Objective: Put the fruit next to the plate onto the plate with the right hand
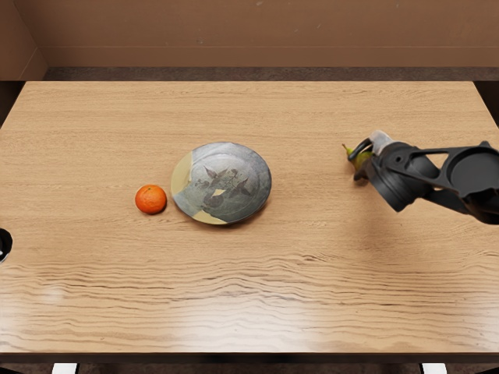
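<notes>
Grasp: my right hand [394, 178] at pear [359, 154], cannot tell if holding.
Pear: well right of plate [221, 182], half hidden.
Orange [151, 199]: just left of plate.
Left hand [3, 244]: sliver at edge.
Tip: firm hold, lift clear, lower at plate centre.

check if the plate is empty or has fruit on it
Empty: the plate shows only its pattern; the orange lies on the table left of it.

I can read no text, label, brand or number; the plate [234, 167] carries only a painted pattern.
</notes>
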Controlling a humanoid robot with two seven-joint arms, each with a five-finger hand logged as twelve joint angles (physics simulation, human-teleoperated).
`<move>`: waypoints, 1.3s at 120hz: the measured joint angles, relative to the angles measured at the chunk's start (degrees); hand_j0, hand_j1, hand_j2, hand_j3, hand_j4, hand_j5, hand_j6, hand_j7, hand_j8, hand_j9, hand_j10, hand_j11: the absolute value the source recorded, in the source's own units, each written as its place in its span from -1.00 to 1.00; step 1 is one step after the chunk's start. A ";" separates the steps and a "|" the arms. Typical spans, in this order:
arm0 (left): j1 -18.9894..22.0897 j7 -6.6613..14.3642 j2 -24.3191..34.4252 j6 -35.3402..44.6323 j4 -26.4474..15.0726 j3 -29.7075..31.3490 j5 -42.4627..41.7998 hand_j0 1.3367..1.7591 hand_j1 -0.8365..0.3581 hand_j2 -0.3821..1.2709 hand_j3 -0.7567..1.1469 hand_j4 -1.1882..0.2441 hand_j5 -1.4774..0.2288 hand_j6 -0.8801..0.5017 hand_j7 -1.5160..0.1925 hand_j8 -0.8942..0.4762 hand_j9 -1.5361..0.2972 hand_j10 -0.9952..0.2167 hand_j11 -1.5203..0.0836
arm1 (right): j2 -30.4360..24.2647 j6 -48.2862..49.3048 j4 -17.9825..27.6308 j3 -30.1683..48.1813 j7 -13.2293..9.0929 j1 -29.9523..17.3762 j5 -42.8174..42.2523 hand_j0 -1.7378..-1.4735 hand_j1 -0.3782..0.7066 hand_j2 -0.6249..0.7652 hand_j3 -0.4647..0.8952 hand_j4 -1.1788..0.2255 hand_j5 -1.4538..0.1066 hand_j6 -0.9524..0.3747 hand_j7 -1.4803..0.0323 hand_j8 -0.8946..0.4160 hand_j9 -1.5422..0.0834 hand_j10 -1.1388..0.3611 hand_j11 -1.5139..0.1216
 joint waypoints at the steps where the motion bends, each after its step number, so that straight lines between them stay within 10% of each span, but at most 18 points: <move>1: 0.00 0.00 0.00 0.00 0.00 0.00 0.00 0.52 0.94 -0.53 -0.21 0.63 0.70 0.24 0.74 0.27 0.65 0.61 0.86 | -0.14 0.00 0.03 0.15 0.01 0.00 0.02 -0.30 0.53 0.25 -0.31 -0.45 -0.66 0.36 -0.49 0.16 -0.56 0.16 -0.63; 90: 0.00 0.00 0.00 0.00 0.00 0.00 0.02 0.52 0.94 -0.53 -0.21 0.63 0.70 0.24 0.74 0.27 0.65 0.61 0.86 | -3.60 13.61 5.56 26.86 -0.06 -3.36 0.59 -0.29 0.59 0.32 -0.32 -0.47 -0.76 0.38 -0.54 0.21 -0.59 0.21 -0.65; 156: 0.00 0.00 0.00 0.00 0.00 0.01 0.00 0.52 0.94 -0.53 -0.21 0.63 0.70 0.24 0.74 0.27 0.65 0.61 0.86 | 7.66 21.24 6.07 28.21 -0.14 -3.35 -1.32 -0.28 0.46 0.20 -0.32 -0.47 -0.77 0.26 -0.54 0.13 -0.52 0.10 -0.60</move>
